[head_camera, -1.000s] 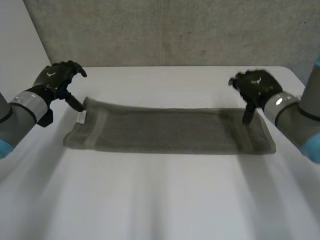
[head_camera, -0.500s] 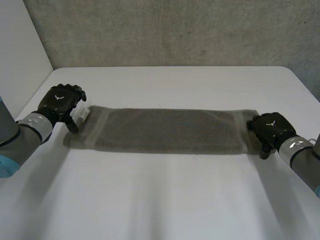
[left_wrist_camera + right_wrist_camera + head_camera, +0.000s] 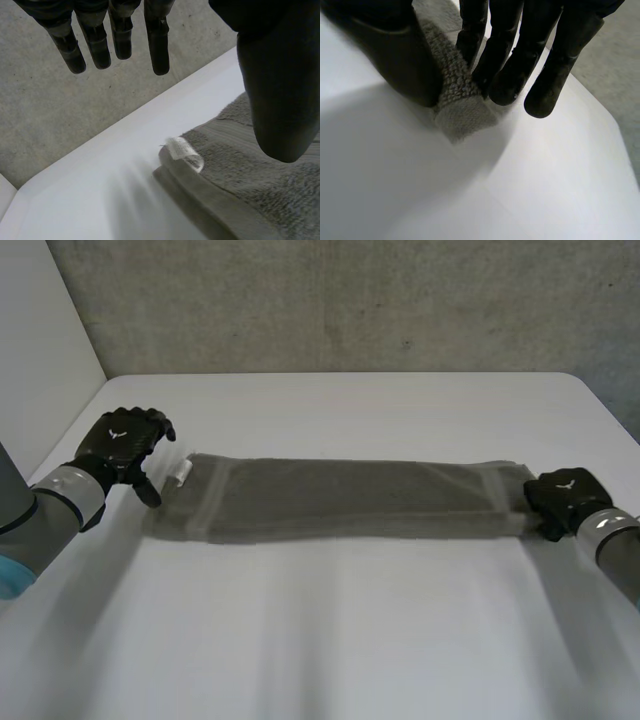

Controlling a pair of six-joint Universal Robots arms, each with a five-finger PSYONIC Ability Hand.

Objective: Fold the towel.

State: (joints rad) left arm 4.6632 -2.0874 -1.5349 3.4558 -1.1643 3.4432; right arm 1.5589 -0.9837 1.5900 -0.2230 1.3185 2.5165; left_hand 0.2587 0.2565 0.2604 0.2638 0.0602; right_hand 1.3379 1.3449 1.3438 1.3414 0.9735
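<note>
The towel [image 3: 350,500] lies flat on the table [image 3: 330,640]; the right hand [image 3: 562,498] pinches one end of the towel; the left hand [image 3: 120,445] is spread, holding nothing, just beside the other end.

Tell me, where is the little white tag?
In the head view the white tag sits at the far left corner of the towel, beside the left hand.

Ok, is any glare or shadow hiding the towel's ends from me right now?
Head view: no glare on the table, and the towel is evenly lit end to end. Left wrist view: the towel throws a soft shadow on the table beside its edge, and the white tag stands out bright. Right wrist view: the corner pinched by the right hand is lit and plain to see.
</note>
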